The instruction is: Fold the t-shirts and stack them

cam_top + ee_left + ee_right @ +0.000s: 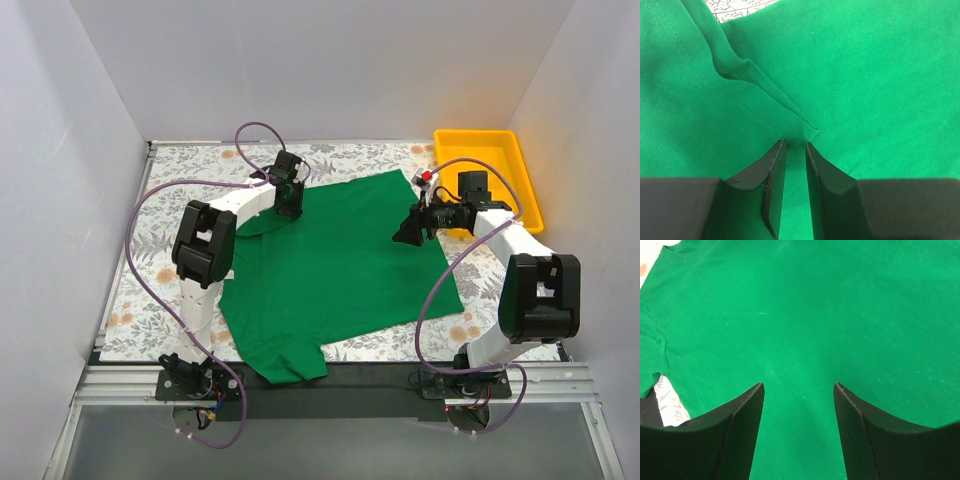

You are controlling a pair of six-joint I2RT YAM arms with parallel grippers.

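The green t-shirt [340, 270] lies spread out on the table, one sleeve hanging over the near edge. Its neck label shows at the left edge. My left gripper [290, 208] is down on the shirt's far left part, by a folded sleeve. In the left wrist view the jaws [795, 145] are nearly together, with a stitched fold of the shirt [765, 107] running into their tips. My right gripper [408, 236] hovers over the shirt's right side. In the right wrist view it [798, 386] is partly open and empty above flat green cloth [815, 315].
A yellow plastic tray [527, 180] stands at the far right corner, just behind the right arm. The table has a floral cover [140, 290], which also shows in the left wrist view [740, 7] and the right wrist view [670, 400]. White walls enclose three sides.
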